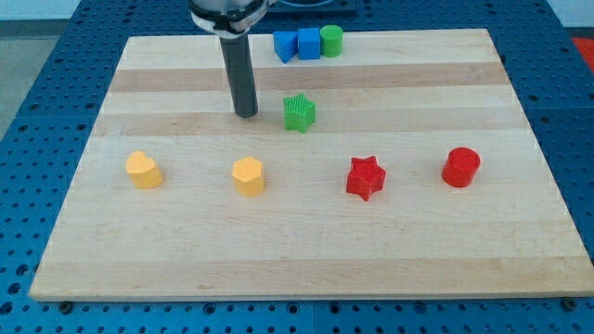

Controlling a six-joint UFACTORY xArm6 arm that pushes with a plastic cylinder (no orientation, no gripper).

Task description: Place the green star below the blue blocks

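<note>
Near the middle of the worktop (306,232), a little toward its top edge, sits the green star (299,112), a small bright green block with ribbed sides and short blunt points, lying flat on the pale wood. My tip (246,114) rests just beside it on the view's left, level with it and not touching; a narrow strip of bare wood shows between them. The arm carries no pincer, only this dark rod, so nothing is apart, together or clamped. Close to the top edge, above the star and slightly toward the view's right, three blocks stand in a tight row: a blue wedge-like block (285,45), a blue cube (308,44) and a green cylinder (331,40), each touching or nearly touching the next. Toward the bottom half a loose row runs across the worktop: a yellow block (143,170) with a rounded top near the left edge, a yellow hexagonal block (249,175), a red star (366,176) and a red cylinder (460,167) near the right edge, all well apart from one another
</note>
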